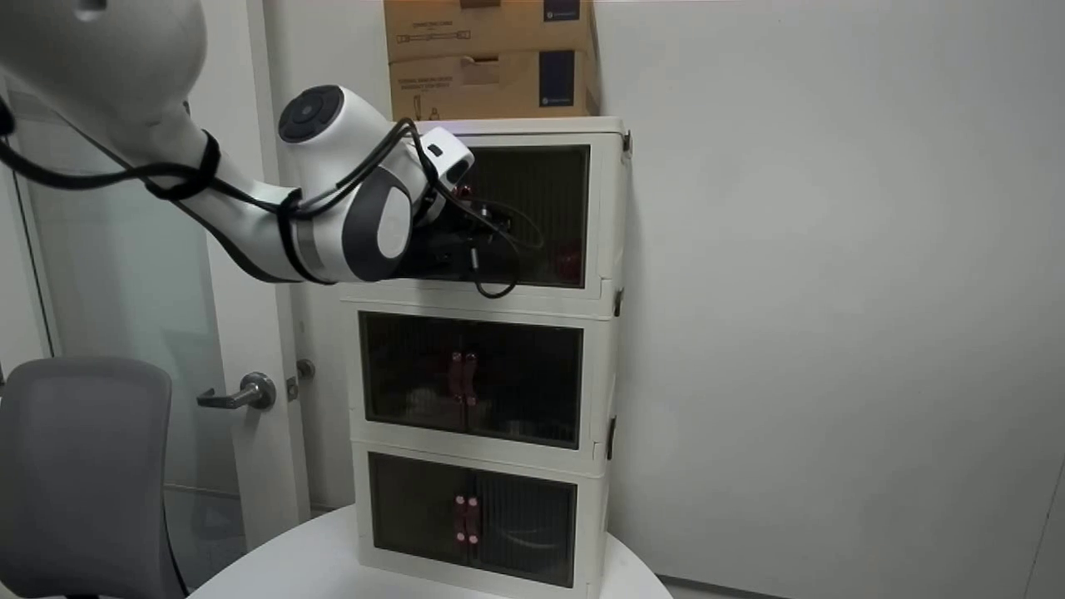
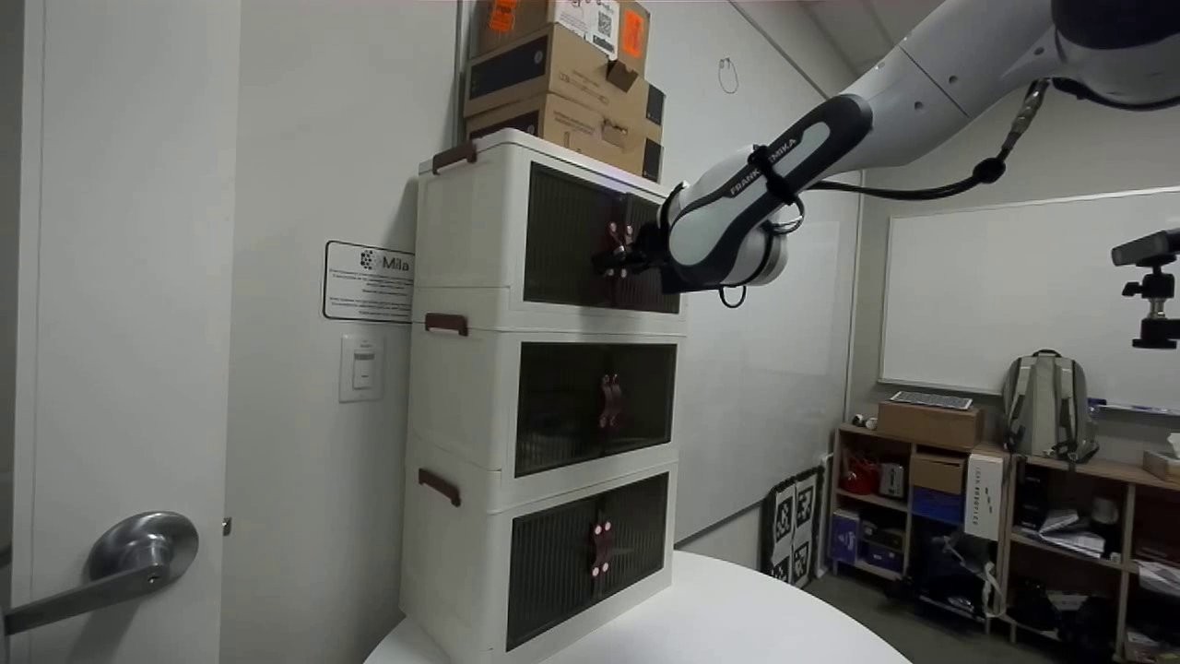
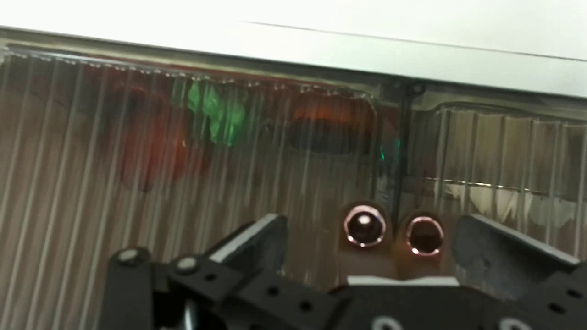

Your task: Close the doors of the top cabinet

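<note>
The top cabinet (image 1: 608, 208) is the white-framed upper tier of the stack, also visible from its side (image 2: 466, 221). Both smoky translucent doors stand roughly in line with its front; whether they are fully flush I cannot tell. In the wrist view the left door (image 3: 220, 192) and right door (image 3: 509, 151) meet at a narrow seam. Two dark handles with pink-ringed knobs (image 3: 364, 226) sit side by side there. My gripper (image 3: 371, 224) is open, its fingers on either side of both handles with gaps visible. In an exterior view the arm hides the left door and most of the gripper.
Cardboard boxes (image 1: 491, 83) are stacked on the cabinet. Two similar tiers (image 2: 595, 406) stand below, on a round white table (image 1: 283, 557). Cables (image 1: 499, 293) loop from the wrist in front of the doors. A grey chair (image 1: 83, 474) and a room door (image 1: 250, 466) are beside the table.
</note>
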Robot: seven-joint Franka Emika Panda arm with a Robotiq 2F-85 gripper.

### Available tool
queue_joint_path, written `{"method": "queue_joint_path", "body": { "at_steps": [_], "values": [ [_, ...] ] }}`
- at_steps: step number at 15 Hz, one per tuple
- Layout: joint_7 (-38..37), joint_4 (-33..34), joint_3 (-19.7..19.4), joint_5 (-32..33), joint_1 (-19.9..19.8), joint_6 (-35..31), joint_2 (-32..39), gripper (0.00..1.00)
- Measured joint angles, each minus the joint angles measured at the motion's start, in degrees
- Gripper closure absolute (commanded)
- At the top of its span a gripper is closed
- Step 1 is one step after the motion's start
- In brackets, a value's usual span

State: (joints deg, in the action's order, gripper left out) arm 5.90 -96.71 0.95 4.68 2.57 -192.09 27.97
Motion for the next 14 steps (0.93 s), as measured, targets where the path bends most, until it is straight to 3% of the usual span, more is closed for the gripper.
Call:
{"method": "queue_joint_path", "body": {
  "at_steps": [4, 10, 14],
  "values": [
    [-1.8, 6.6, -3.2, -0.5, 2.8, 15.4, 0.4, 0.00],
    [-3.0, 18.2, -2.7, -0.4, 3.0, 43.5, 1.0, 0.00],
    [-3.1, 25.2, -2.4, -0.3, 3.0, 53.5, 3.2, 0.00]
  ]
}}
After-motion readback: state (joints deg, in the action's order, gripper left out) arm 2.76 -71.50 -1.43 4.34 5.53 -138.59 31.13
